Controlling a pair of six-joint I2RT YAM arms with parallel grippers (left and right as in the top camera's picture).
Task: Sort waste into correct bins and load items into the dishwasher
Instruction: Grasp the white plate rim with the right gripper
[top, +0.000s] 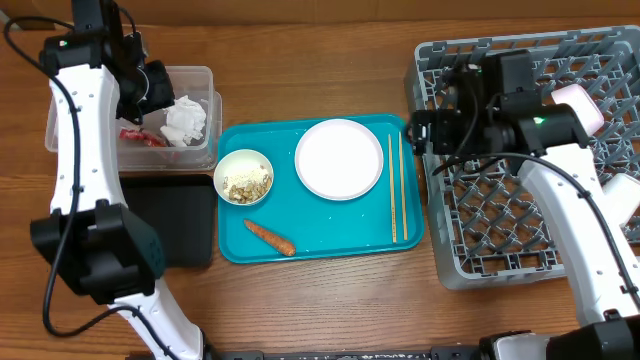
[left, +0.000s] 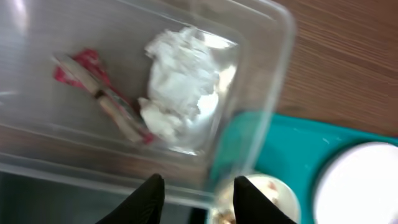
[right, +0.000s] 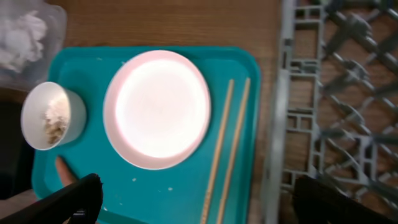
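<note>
Overhead: clear tub (top: 203, 74) holds tissue (top: 185, 120) and wrapper (top: 136, 137); left jaws parted, right jaws spread wide.

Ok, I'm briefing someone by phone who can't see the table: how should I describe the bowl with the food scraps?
Find the teal tray in the middle of the table. At its left end, beside the larger white plate, sits a small round white bowl. It alone holds beige rice-like scraps; the plate is bare.
</note>
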